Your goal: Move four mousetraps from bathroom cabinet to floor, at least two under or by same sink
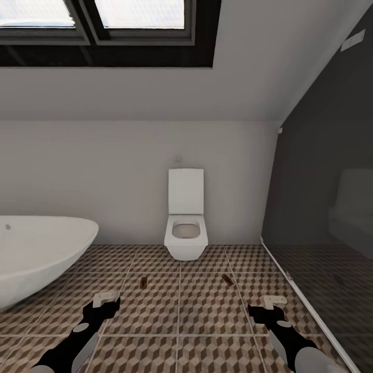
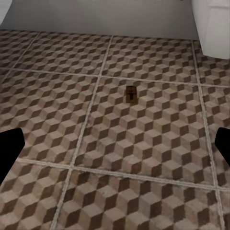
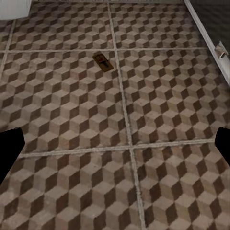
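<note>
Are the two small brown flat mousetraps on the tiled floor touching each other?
Apart. The head view shows one brown mousetrap and the other mousetrap separated by bare cube-patterned floor tiles.

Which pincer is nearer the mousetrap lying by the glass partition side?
Right. The right pincer sits just short of that mousetrap, slightly to its right. The left pincer is well across the tiled floor, closer to the other mousetrap.

No readable text, labels, brands, numbers or signs on any surface.
</note>
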Available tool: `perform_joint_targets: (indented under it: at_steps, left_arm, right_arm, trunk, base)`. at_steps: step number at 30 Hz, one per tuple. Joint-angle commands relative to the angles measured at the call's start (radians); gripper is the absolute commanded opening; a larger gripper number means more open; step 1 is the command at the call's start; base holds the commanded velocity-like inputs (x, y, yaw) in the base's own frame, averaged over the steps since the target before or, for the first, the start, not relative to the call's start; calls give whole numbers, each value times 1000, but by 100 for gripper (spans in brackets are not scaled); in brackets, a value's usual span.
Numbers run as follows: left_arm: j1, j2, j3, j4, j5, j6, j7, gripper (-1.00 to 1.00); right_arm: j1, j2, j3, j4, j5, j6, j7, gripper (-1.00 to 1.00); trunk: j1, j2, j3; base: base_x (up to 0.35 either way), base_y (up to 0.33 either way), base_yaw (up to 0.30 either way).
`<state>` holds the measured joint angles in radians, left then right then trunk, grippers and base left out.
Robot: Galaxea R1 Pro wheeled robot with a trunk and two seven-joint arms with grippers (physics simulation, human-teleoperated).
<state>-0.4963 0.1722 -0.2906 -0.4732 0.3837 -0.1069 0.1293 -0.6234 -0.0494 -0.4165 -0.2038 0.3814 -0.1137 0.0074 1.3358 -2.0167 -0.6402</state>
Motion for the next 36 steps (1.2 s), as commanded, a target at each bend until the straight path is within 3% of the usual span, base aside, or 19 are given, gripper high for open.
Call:
perform_joint_targets:
  at_steps: [1, 36]
  left_arm:
    - [-1, 1, -8, 0, 7, -4, 7, 100]
    - [-1, 0, -9, 2, 9, -3, 7, 100]
  right_arm:
    - [-1, 0, -8, 1, 10, -4, 1, 100]
    - [-1, 2, -8, 1, 10, -4, -1, 100]
  trunk:
    - [-4, 7, 2]
    - [-138, 252, 112]
  base:
    - [0, 0, 0]
    - [0, 0, 0]
